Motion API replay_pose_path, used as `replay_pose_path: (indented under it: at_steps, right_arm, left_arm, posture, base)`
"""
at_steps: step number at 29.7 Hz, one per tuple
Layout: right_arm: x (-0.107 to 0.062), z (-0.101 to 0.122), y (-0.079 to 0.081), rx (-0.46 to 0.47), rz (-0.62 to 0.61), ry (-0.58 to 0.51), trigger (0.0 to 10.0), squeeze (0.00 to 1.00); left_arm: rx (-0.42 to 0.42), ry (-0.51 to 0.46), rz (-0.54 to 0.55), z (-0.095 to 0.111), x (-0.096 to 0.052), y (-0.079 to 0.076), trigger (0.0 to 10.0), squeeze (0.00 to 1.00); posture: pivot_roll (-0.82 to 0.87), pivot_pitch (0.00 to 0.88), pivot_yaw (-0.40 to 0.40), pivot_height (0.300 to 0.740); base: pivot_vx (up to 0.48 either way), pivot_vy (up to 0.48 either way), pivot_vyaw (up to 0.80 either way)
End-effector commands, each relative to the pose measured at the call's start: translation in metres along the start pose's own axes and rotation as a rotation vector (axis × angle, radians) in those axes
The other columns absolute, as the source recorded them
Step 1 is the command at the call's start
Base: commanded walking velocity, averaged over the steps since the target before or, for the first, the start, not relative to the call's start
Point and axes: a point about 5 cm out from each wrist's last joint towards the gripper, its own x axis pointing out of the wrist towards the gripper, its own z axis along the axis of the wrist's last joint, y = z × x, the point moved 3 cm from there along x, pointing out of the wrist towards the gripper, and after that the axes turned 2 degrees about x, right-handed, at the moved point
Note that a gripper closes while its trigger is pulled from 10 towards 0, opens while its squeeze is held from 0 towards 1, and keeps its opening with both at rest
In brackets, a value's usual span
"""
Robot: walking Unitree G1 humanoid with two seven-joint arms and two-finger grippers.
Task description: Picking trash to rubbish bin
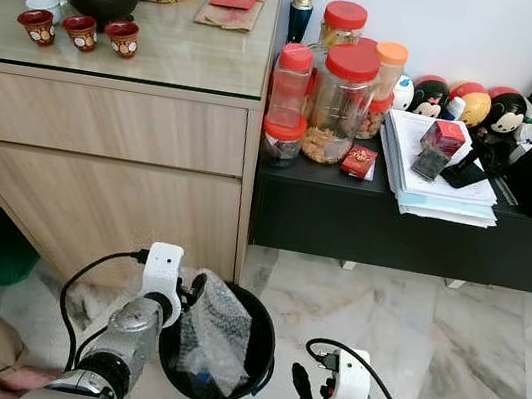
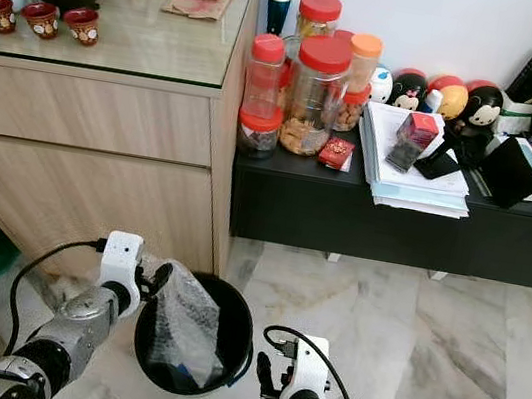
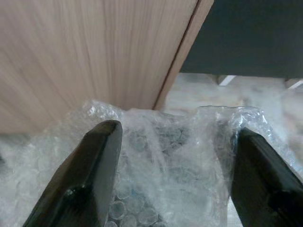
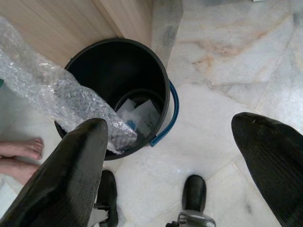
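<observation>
The left gripper (image 3: 173,177) is held at the far left rim of the black bin (image 4: 163,78), its fingers spread apart with a sheet of bubble wrap (image 1: 215,328) lying between them. The wrap leans half inside the bin, over some paper trash (image 4: 137,113). The right gripper (image 4: 175,165) is held wide apart right of the bin. No writing can be read on the red-lidded jars (image 1: 340,100) on the far black shelf (image 1: 346,207).

Bubble wrap half inside the black bin

The clear bubble wrap (image 1: 211,338) leans tilted in the round black rubbish bin (image 4: 163,78) on the marble floor, its upper end over the rim; pale scraps, maybe paper (image 4: 142,113), lie at the bottom.
</observation>
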Motion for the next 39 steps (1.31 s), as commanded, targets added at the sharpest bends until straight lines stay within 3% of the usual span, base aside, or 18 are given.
replay_pose_path:
  at_steps: [1, 6, 7, 11, 15, 19, 22, 33, 39]
  right_arm:
    - [-0.001, -0.005, 0.0, -0.008, 0.001, 0.019, 10.0, 0.0]
    - [-0.001, -0.005, 0.001, -0.01, 0.005, 0.021, 10.0, 0.0]
    - [-0.001, -0.005, 0.001, -0.011, 0.006, 0.022, 10.0, 0.0]
    - [-0.001, -0.005, 0.001, -0.014, 0.006, 0.025, 10.0, 0.0]
    - [-0.001, -0.006, 0.001, -0.014, 0.007, 0.03, 10.0, 0.0]
    - [-0.001, -0.006, 0.001, -0.016, 0.011, 0.034, 10.0, 0.0]
    - [-0.001, -0.007, 0.002, -0.016, 0.012, 0.036, 10.0, 0.0]
    - [-0.001, -0.008, 0.002, -0.014, 0.017, 0.043, 10.0, 0.0]
    - [-0.001, -0.008, 0.001, -0.016, 0.016, 0.045, 10.0, 0.0]
  left_arm:
    - [-0.067, 0.046, -0.006, -0.009, -0.001, -0.001, 10.0, 1.0]
    - [-0.115, 0.078, 0.025, -0.012, -0.001, 0.005, 10.0, 1.0]
    - [-0.111, 0.081, 0.025, -0.012, -0.001, 0.005, 10.0, 0.0]
    - [-0.135, 0.107, 0.047, -0.015, -0.002, 0.009, 10.0, 0.0]
    - [-0.223, 0.158, 0.067, -0.021, -0.003, 0.013, 10.0, 0.0]
    - [-0.207, 0.208, 0.04, -0.027, -0.005, 0.012, 10.0, 0.0]
    - [-0.146, 0.255, 0.017, -0.032, -0.007, 0.011, 10.0, 0.0]
    - [-0.107, 0.384, 0.012, -0.045, -0.012, 0.014, 10.0, 0.0]
    - [-0.109, 0.386, 0.086, -0.046, -0.014, 0.026, 10.0, 0.0]
  posture:
    - [0.06, 0.188, -0.022, 0.74]
    - [0.06, 0.185, -0.024, 0.74]
    - [0.06, 0.184, -0.023, 0.74]
    - [0.06, 0.177, -0.023, 0.74]
    - [0.06, 0.169, -0.021, 0.74]
    - [0.06, 0.166, -0.02, 0.74]
    - [0.07, 0.166, -0.021, 0.74]
    - [0.07, 0.182, -0.029, 0.74]
    - [0.06, 0.183, -0.032, 0.74]
  base:
    - [0.0, 0.0, 0.0]
    - [0.0, 0.0, 0.0]
    - [0.0, 0.0, 0.0]
    - [0.0, 0.0, 0.0]
    - [0.0, 0.0, 0.0]
    - [0.0, 0.0, 0.0]
    - [0.0, 0.0, 0.0]
    - [0.0, 0.0, 0.0]
    - [0.0, 0.0, 0.0]
